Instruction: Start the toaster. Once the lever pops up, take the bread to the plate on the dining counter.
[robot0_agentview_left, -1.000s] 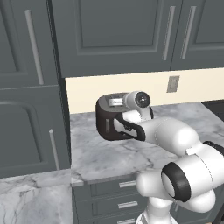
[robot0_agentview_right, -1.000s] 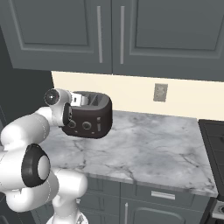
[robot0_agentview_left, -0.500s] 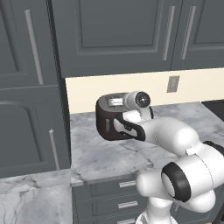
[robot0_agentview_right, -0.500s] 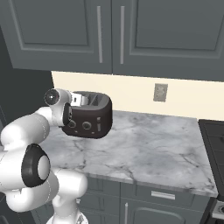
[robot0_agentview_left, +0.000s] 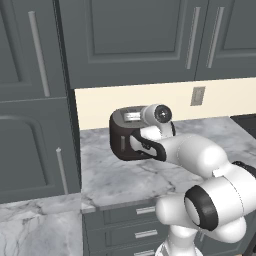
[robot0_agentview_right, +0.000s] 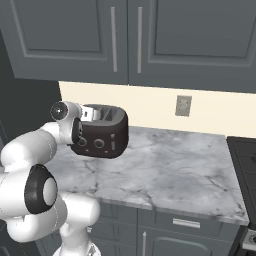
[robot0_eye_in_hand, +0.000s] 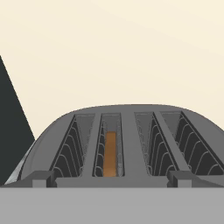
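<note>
No writing readable on toaster (robot0_agentview_right: 100, 135); bread (robot0_eye_in_hand: 110, 154) in slot

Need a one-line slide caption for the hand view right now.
Looking down over the toaster: four slots in its silver top, the golden-brown bread sunk in the second slot from the left, cream wall behind.

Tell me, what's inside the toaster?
One slice of bread stands in the second slot from the left of the toaster, seen from the hand view. The other three slots show just wire guides. The slot bottoms are hidden.
</note>
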